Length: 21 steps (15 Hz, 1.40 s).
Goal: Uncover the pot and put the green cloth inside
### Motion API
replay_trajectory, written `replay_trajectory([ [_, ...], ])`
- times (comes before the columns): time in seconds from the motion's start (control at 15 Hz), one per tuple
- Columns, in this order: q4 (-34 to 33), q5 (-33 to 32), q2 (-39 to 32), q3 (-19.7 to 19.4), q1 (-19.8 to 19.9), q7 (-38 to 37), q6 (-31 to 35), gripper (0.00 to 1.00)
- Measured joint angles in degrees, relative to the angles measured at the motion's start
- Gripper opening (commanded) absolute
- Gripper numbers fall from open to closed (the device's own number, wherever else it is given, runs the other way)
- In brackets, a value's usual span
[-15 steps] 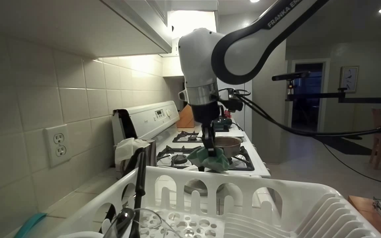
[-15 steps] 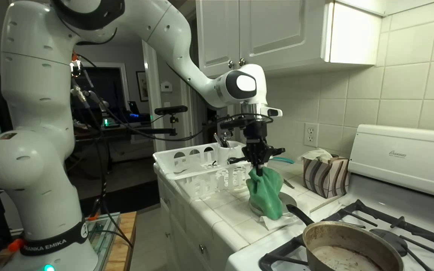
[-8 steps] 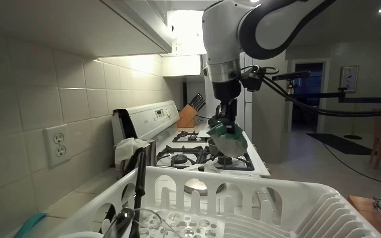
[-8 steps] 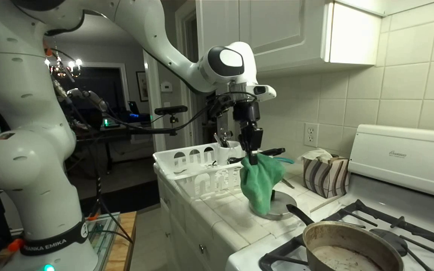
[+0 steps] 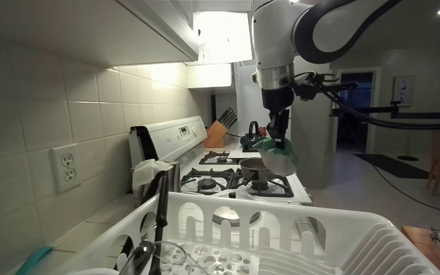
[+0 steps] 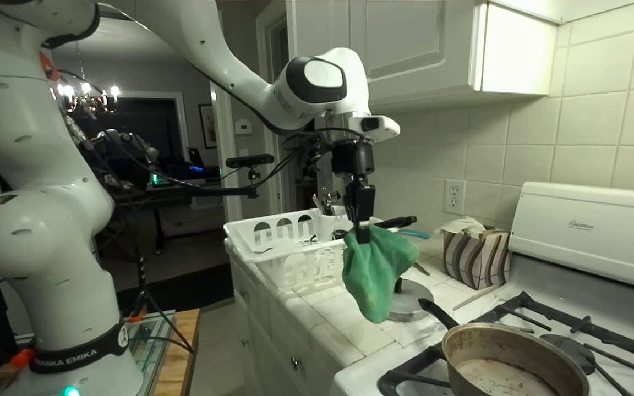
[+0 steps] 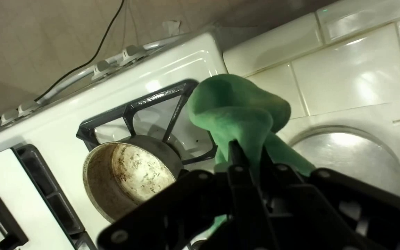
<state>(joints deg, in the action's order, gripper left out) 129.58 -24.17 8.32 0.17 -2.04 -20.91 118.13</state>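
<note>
Pinched by the gripper point(image 6: 362, 237) near the counter edge point(image 6: 365, 342), cloth point(image 6: 380, 269) is seemingly mid-transfer; the uncovered pot point(image 6: 507, 368) must be reached next.

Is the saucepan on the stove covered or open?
Open: the wrist view looks into the saucepan, while a metal lid lies apart, off the stove.

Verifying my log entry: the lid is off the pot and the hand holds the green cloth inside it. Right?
Not quite: the lid is off and the hand holds the green cloth, but outside the pot, not inside it, as the wrist view shows.
</note>
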Motion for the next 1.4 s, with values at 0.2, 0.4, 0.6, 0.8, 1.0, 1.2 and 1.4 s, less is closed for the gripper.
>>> replay_trajectory([
  [0.2,-0.1,0.0,-0.3,-1.1,2.9,-1.1,0.0,0.02],
  [0.4,-0.9,0.0,-1.1,-5.1,8.3,-1.1,0.7,0.02],
  [0.6,-3.9,0.0,-3.4,-7.9,11.7,-1.5,1.3,0.02],
  [0.8,-9.4,0.1,-7.2,-8.2,12.1,-4.1,1.4,0.02],
  [1.0,-15.2,1.4,-11.9,-8.1,11.6,-5.5,2.2,0.02],
  [1.2,-19.1,7.7,-16.5,-8.8,11.8,-3.7,4.4,0.02],
  [1.4,-20.8,15.5,-20.0,-9.6,12.7,2.0,7.3,0.02],
])
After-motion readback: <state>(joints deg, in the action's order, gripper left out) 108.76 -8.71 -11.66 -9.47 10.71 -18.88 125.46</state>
